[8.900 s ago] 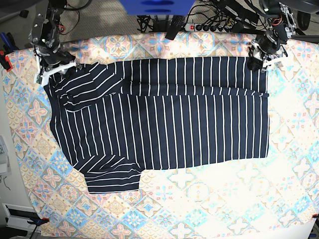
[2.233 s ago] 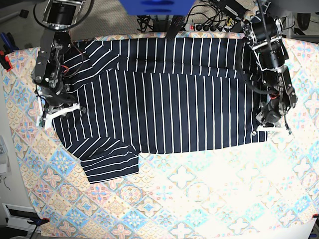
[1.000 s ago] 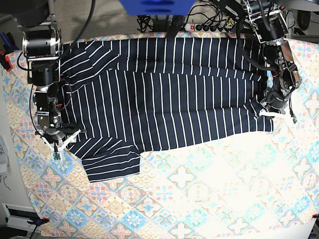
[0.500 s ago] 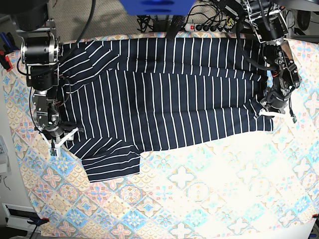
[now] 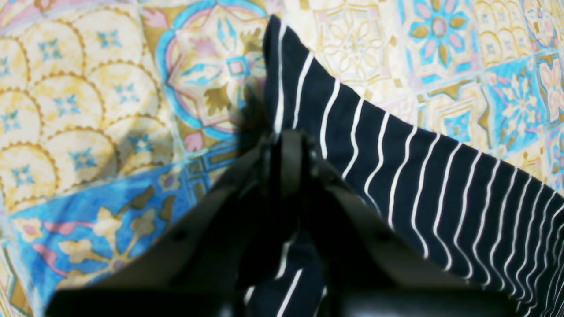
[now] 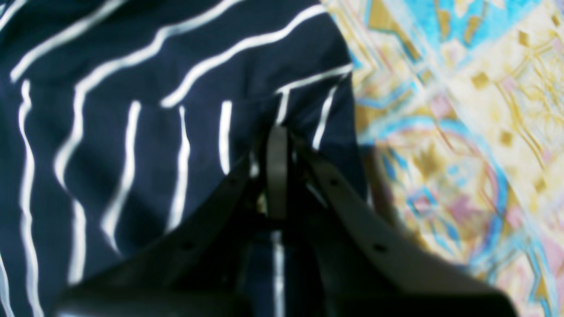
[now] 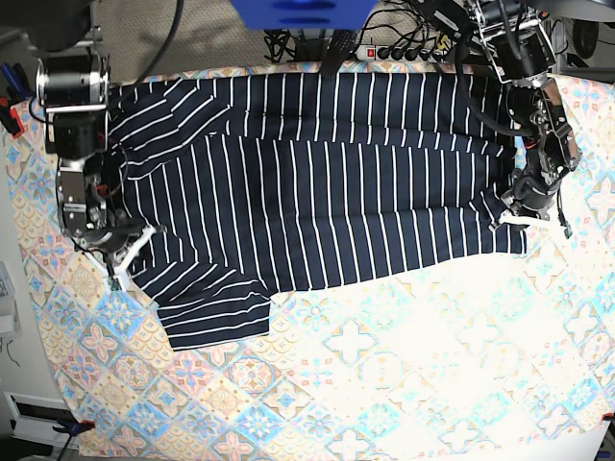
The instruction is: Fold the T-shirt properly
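- The worktop, covered by a pastel tile-patterned cloth (image 7: 404,384), is carrying everything; its near half is lying bare of the garment, while only narrow strips of it are showing at the base view's left and right sides.
- The shirt (image 7: 327,202) is lying spread across the far half of the cloth, its top edge reaching the far rim, one sleeve (image 7: 211,322) sticking out toward the near left of the base view.
- The left gripper (image 7: 527,219) is sitting at the shirt's hem corner on the base view's right; in the left wrist view its jaws are pressing together on the striped fabric, the corner (image 5: 275,31) poking out beyond them onto the cloth.
- The right gripper (image 7: 123,252) is sitting at the shirt's edge on the base view's left, just above the sleeve; in the right wrist view its jaws are pinching a fold of the fabric next to the edge.
- Beyond the far rim, a power strip (image 7: 404,53) and loose cables are lying on grey flooring.
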You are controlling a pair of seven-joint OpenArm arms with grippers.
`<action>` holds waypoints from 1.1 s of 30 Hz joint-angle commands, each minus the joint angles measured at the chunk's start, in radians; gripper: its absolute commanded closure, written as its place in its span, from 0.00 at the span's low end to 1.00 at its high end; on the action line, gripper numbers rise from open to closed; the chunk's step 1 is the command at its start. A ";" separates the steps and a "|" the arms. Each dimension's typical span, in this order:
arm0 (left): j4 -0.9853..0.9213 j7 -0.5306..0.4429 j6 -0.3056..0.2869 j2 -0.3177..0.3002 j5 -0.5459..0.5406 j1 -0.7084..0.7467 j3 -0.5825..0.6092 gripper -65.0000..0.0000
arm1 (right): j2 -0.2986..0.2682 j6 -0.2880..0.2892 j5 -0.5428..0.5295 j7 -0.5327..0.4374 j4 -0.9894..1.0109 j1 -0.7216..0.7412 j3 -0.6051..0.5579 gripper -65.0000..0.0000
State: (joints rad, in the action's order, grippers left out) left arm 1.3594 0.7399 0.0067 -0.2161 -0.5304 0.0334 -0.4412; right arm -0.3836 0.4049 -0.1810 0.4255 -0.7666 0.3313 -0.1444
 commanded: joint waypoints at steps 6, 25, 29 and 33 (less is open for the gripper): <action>0.056 -0.018 -0.003 -0.016 -0.007 0.007 -0.005 1.00 | -0.048 0.006 -0.013 0.086 -0.255 -0.087 0.088 0.99; 0.216 -0.016 -0.003 -0.015 -0.006 0.105 -0.001 1.00 | -0.041 0.090 -0.007 0.174 -0.370 -0.119 0.240 0.83; 0.216 -0.016 -0.003 -0.015 -0.006 0.104 -0.001 1.00 | -0.041 0.090 -0.007 0.155 -0.230 -0.027 0.179 0.64; 0.216 -0.018 -0.003 -0.015 -0.006 0.110 -0.001 1.00 | -0.041 0.090 -0.007 0.088 -0.118 0.042 0.130 0.57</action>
State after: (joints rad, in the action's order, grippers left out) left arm 1.5589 0.7425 0.0040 -0.2161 -0.5320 0.1505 -0.4377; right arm -0.4088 0.4953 -0.1688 0.5476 -0.8616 0.3302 -0.0170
